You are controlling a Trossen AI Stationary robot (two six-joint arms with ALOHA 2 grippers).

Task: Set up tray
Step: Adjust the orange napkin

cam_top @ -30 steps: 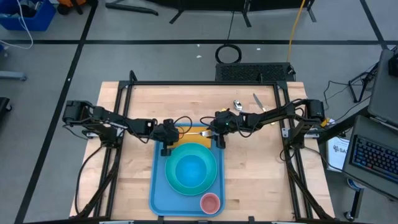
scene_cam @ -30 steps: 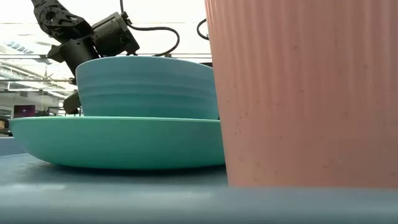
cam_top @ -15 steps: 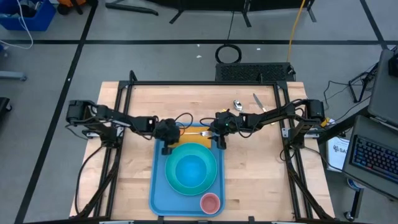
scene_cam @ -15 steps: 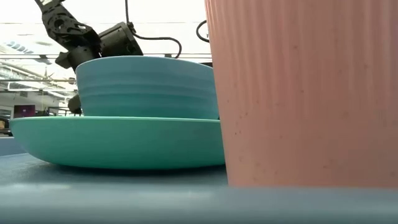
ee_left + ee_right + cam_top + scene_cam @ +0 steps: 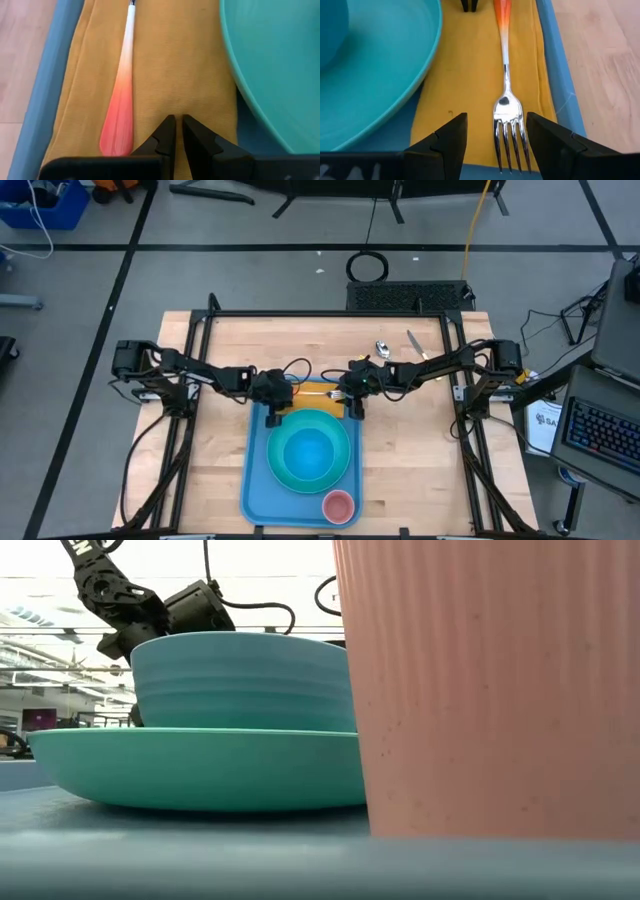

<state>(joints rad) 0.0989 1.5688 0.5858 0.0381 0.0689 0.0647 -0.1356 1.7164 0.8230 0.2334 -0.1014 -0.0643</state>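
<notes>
Lying lengthwise on the wooden table [image 5: 400,460], the tray [image 5: 255,490] fills the lower centre of the high view, a light-blue smooth plastic rectangle with rounded corners and a raised rim. Bare wood lies open on both sides of it, out to the dark frame rails.

A round turquoise plate [image 5: 285,470] takes most of the tray's width, leaving only thin strips of blue at its left and right. A ribbed blue bowl [image 5: 240,680] sits on the plate. A pink ribbed cup [image 5: 338,506] stands at the tray's lower right corner, just beside the plate.

Across the tray's upper end lies an orange-yellow cloth napkin [image 5: 465,85], flat with a soft weave, partly under the plate's edge. On it rests a fork [image 5: 506,107] with shiny metal tines and a handle fading from white to orange-red.

The left gripper [image 5: 175,125] hangs over the napkin near the handle's end, its jaws nearly together with only a thin slit between them, holding nothing. The right gripper [image 5: 495,135] hovers over the fork's tines, its jaws spread wide on either side of them.

A spoon [image 5: 381,348] and a knife [image 5: 414,343] lie on bare wood near the table's upper right.
</notes>
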